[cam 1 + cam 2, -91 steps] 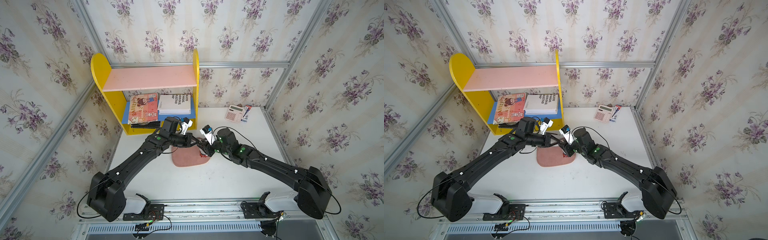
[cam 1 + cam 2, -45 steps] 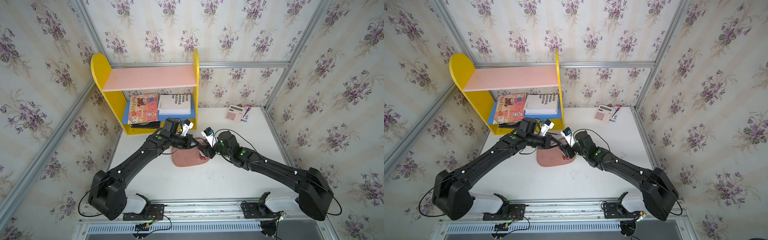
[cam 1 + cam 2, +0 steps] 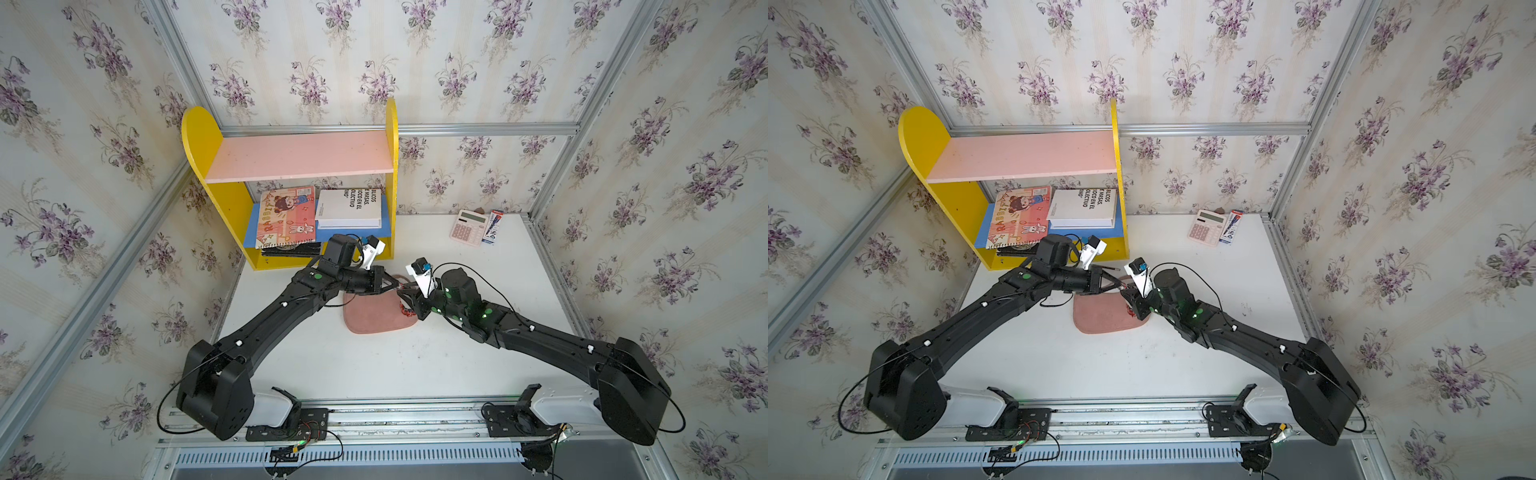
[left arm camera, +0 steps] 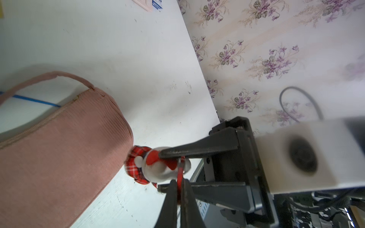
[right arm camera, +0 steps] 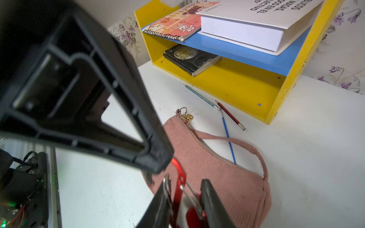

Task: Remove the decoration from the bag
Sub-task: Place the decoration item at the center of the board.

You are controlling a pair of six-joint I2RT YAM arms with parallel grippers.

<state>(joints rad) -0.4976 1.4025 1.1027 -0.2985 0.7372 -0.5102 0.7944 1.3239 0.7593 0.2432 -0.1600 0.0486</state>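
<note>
pink ribbed fabric gives nothing to brace against: the bag point(image 3: 376, 316) lies flat on the bench point(image 3: 415, 365) with neither arm holding it down. the decoration point(image 4: 156, 169) sits just beside the bag's end, its plaid hat touching the fabric, so a pull on it may drag the whole bag along instead of freeing the clasp. the left gripper point(image 4: 178, 185) is pinched tight on the red strap point(image 5: 178, 173), and the right gripper point(image 5: 185, 184) is still closing around the white plush body. with two sets of fingers crowding one small thing, opposed tugs could strain the strap or let the soft body slip out. whether the clasp is fastened to the bag i cannot tell. beyond the bag lie a teal pencil point(image 5: 201, 96) and a red-black pencil point(image 5: 230, 115), and a thin blue stick point(image 5: 229, 142) crosses under the bag's strap point(image 5: 246, 148). a sliding bag would sweep these toward the yellow shelf point(image 5: 237, 86). the calculator point(image 3: 469, 228) lies well apart.
</note>
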